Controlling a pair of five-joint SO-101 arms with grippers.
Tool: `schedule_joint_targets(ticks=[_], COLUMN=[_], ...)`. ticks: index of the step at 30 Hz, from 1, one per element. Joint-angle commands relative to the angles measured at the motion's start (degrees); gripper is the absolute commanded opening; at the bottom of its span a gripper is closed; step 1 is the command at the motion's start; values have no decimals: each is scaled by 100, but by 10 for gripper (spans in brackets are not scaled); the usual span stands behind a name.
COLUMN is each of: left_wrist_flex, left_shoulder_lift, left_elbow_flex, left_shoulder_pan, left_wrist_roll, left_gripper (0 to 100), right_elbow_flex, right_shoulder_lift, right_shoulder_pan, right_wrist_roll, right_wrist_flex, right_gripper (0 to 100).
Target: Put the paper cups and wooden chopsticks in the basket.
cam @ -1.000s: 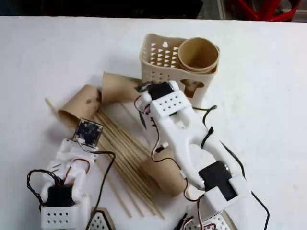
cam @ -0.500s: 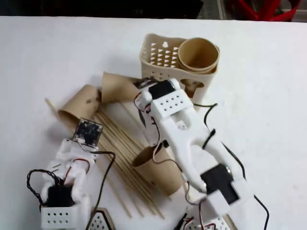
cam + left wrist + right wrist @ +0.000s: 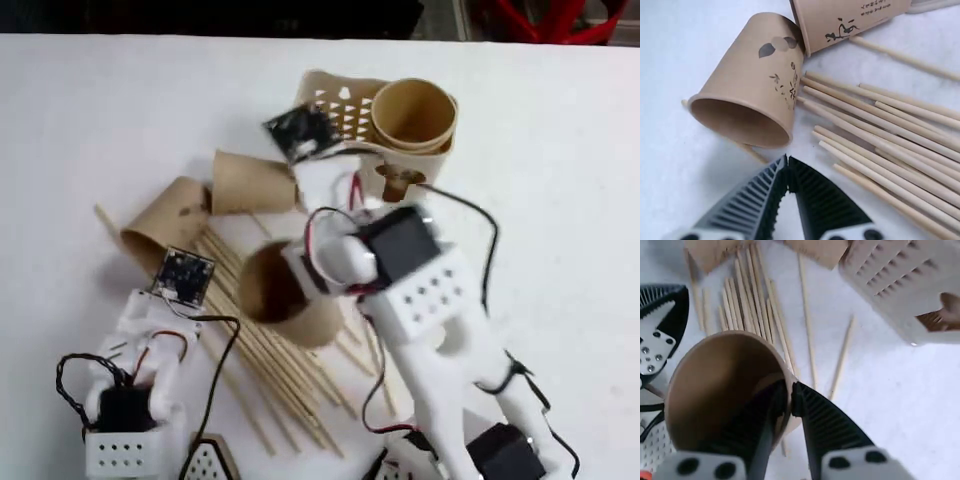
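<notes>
Swinging back over the last second, the right arm (image 3: 430, 300) has raised the held cup (image 3: 285, 292) off the chopsticks (image 3: 270, 350). The cup hangs near the basket (image 3: 322, 100), short of the nested cup (image 3: 415, 115). From the left wrist, the left gripper (image 3: 788, 162) is closed on nothing, just beside a lying cup (image 3: 747, 85). From the right wrist, the right gripper (image 3: 790, 389) pinches the held cup's rim, one finger inside, one outside. So thin a hold could let it pivot, slip, or catch the basket wall.
</notes>
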Motion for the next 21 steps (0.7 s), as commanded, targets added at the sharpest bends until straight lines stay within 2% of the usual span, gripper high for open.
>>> schedule_joint_targets(ticks=[1, 10, 21], left_wrist_flex=[-114, -114, -105], left_shoulder_lift=[-31, -31, -31], left_elbow_flex=[-18, -18, -18], left_shoulder_pan=[-48, -48, -48], left_wrist_roll=[-70, -70, -70], left_gripper=[24, 24, 24], right_elbow_flex=[-1002, -2760, -3051], right_shoulder_lift=[-189, 224, 1253], right_shoulder_pan=[338, 1393, 2695], right_wrist_roll=[-35, -44, -44], right_wrist_flex=[-4, -840, -2185], right_gripper=[17, 17, 17])
